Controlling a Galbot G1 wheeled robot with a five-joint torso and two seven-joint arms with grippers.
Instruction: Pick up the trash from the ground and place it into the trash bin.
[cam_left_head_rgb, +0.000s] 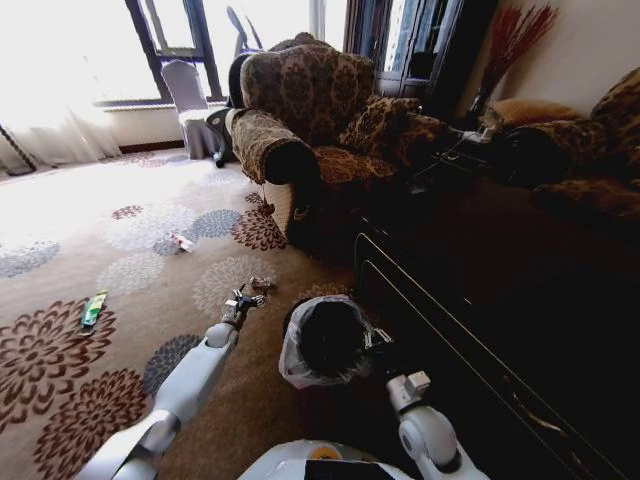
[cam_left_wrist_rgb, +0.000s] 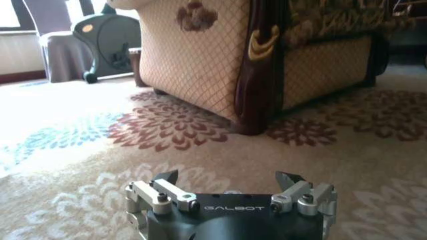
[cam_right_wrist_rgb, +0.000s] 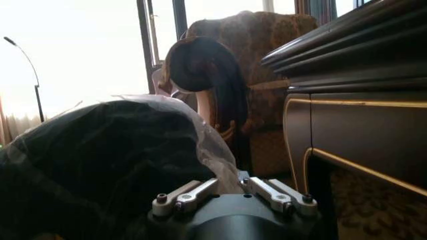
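The right tool (cam_right_wrist_rgb: 230, 192) is partly hidden: in the right wrist view its fingertips vanish against the liner of the trash bin (cam_right_wrist_rgb: 100, 165), so its aperture cannot be judged, but in the head view it is visible at the bin's rim. The bin's base is cut off by the frame edge below this tool. Just ahead of the left tool (cam_left_head_rgb: 247, 297), a small scrap (cam_left_head_rgb: 263, 283) is too small to identify by colour or material. Farther out beyond the left tool, a pale wrapper (cam_left_head_rgb: 182, 241) lacks legible detail. The bin's interior is too dark to show its contents.
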